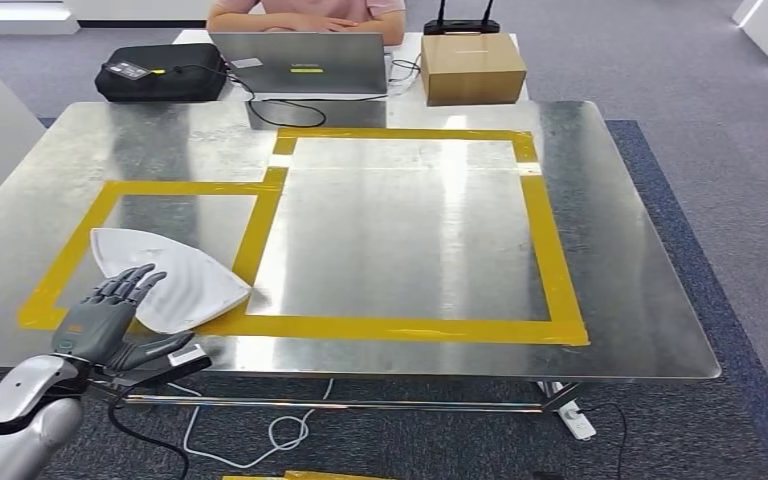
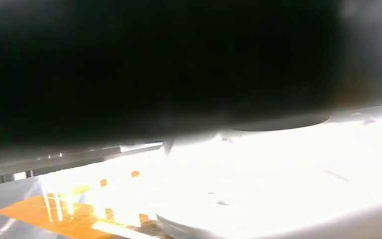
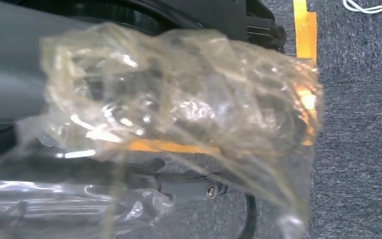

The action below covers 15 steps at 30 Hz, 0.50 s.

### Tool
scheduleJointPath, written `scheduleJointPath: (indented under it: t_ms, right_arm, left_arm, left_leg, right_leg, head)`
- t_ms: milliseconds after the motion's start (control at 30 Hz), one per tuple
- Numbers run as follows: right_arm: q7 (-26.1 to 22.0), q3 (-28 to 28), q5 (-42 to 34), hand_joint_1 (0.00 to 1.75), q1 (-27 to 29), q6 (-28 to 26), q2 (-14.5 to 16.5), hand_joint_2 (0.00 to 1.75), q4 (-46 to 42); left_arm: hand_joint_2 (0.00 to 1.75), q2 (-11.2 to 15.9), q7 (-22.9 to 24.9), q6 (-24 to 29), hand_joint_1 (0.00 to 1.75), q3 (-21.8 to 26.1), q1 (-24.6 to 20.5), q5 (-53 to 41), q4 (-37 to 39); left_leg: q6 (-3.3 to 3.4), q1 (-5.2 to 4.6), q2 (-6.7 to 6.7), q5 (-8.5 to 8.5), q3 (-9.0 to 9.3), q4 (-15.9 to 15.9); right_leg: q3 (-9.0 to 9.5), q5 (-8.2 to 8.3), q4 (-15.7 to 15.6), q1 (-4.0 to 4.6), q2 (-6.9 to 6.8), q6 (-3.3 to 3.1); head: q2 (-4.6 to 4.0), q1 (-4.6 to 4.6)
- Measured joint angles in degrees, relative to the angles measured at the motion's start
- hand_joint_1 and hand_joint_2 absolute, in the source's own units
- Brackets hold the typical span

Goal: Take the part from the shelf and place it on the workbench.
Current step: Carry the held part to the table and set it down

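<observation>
The white, roughly triangular part (image 1: 175, 280) is on the metal workbench (image 1: 620, 270), reaching over the near and right tape of the smaller yellow-taped rectangle at the near left. My left hand (image 1: 115, 320) is at the part's near-left edge. Its fingers (image 1: 130, 287) are stretched out over the part's surface and its thumb (image 1: 165, 353) points right along the bench's front edge, well apart from them. The left wrist view is dark above and glaring white on the part (image 2: 278, 174). In the right wrist view, crumpled clear plastic (image 3: 179, 99) hides the fingers of my right hand (image 3: 10, 74), which hangs over the carpet.
A larger yellow-taped rectangle (image 1: 560, 280) marks the bench's middle. At the far edge stand a laptop (image 1: 300, 62), a black case (image 1: 160, 72), a cardboard box (image 1: 472, 66) and a router (image 1: 460, 24), with a person (image 1: 305, 15) seated behind. Cables (image 1: 280, 435) and a power strip (image 1: 575, 418) lie under the bench.
</observation>
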Motion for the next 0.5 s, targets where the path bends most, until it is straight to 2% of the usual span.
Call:
scheduleJointPath:
  t_ms: [167,267,333,367,433,467,500]
  right_arm:
    - [0.0,0.2,-0.1,0.00,0.1,-0.2,0.0,0.00,0.1]
    - [0.0,0.3,-0.1,0.00,0.1,-0.3,0.0,0.00,0.2]
    - [0.1,0.3,-0.1,0.00,0.1,-0.3,-0.1,0.00,0.2]
    - [0.1,0.4,-0.1,0.00,0.1,-0.3,-0.1,0.00,0.2]
    - [0.1,0.4,-0.1,0.00,0.2,-0.3,-0.2,0.00,0.2]
    - [0.1,0.4,-0.1,0.00,0.2,-0.3,-0.3,0.00,0.2]
    - [0.1,0.4,-0.1,0.00,0.3,-0.3,-0.3,0.00,0.2]
  left_arm:
    - [0.00,0.0,0.2,0.0,0.00,0.8,0.5,0.1,0.0]
    - [0.00,0.0,0.2,0.0,0.00,1.2,0.7,0.2,0.0]
    - [0.00,0.0,0.2,0.0,0.00,1.5,0.8,0.2,0.0]
    - [0.00,0.0,0.2,0.0,0.00,1.6,0.9,0.2,0.0]
    - [0.00,0.0,0.2,0.0,0.00,1.7,1.2,0.3,0.1]
    - [0.00,0.0,0.2,0.0,0.00,1.8,1.5,0.3,0.1]
    - [0.00,0.0,0.2,0.0,0.00,1.8,1.6,0.3,0.2]
  left_leg:
    - [0.37,-0.24,0.00,-0.17,-0.10,0.3]
    - [0.98,-0.22,0.05,0.16,-0.15,0.1]
    - [1.54,0.10,0.36,0.89,-0.01,-0.6]
    - [1.74,0.28,0.54,1.16,-0.01,-1.0]
    - [1.87,0.31,0.85,1.34,-0.31,-1.0]
    - [1.82,0.31,0.95,1.38,-0.46,-0.9]
    - [1.76,0.33,1.04,1.43,-0.55,-0.9]
  right_leg:
    - [0.01,0.03,0.0,-0.23,0.00,0.27]
    - [0.06,0.20,-0.2,-0.26,0.04,0.83]
    - [-0.63,-1.02,1.1,-0.14,-0.18,1.27]
    - [-1.68,-2.61,3.3,-0.11,-0.32,1.44]
    - [-5.02,-6.54,10.9,-0.18,-0.54,1.72]
    - [-6.54,-7.72,14.3,-0.22,-0.56,1.84]
    - [-7.25,-7.78,16.1,-0.24,-0.58,1.93]
  head:
    - [0.00,0.00]
    - [0.00,-0.01]
    - [0.00,0.12]
    - [0.00,0.26]
    - [0.00,0.45]
    - [0.00,0.47]
    - [0.00,0.45]
